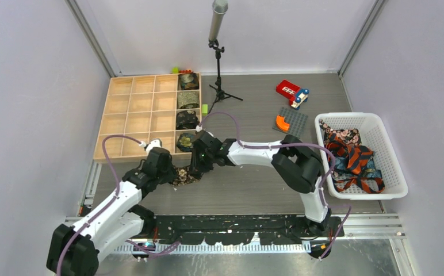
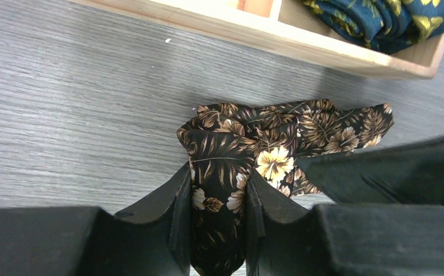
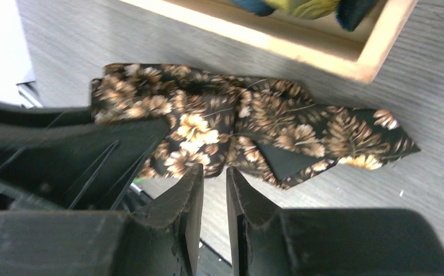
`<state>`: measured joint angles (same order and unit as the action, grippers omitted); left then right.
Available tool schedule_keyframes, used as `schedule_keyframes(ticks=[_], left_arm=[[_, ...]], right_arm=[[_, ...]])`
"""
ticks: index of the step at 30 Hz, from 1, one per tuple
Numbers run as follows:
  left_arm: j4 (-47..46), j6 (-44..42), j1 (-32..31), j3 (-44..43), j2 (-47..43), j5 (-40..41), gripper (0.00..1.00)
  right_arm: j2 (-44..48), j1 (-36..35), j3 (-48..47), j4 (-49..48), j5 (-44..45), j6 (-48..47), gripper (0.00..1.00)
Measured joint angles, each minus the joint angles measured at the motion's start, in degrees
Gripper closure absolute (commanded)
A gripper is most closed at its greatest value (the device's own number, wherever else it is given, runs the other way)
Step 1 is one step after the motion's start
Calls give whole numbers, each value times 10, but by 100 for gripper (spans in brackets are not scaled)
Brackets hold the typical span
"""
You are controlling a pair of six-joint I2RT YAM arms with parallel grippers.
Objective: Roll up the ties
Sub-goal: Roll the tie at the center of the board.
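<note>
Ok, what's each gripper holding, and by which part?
The left gripper clamps the floral tie by a bunched fold. The right gripper has its tips at the tie's edge; it is not gripping yet.

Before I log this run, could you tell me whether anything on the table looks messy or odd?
Yes: the brown floral tie, pinched by the left gripper beside the wooden tray, is a crumpled bunch with its pointed end sticking out, not a neat roll.
</note>
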<state>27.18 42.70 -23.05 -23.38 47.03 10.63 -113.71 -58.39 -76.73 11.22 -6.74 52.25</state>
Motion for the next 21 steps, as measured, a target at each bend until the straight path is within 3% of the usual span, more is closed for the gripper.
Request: schedule_keyframes(ticks=[7, 21], left_arm=[[38, 4, -97, -61, 89, 110, 100], [146, 24, -190, -208, 309, 248, 100]], right_arm=[[-42, 22, 0, -9, -7, 6, 78], [4, 26, 42, 27, 46, 46, 79]])
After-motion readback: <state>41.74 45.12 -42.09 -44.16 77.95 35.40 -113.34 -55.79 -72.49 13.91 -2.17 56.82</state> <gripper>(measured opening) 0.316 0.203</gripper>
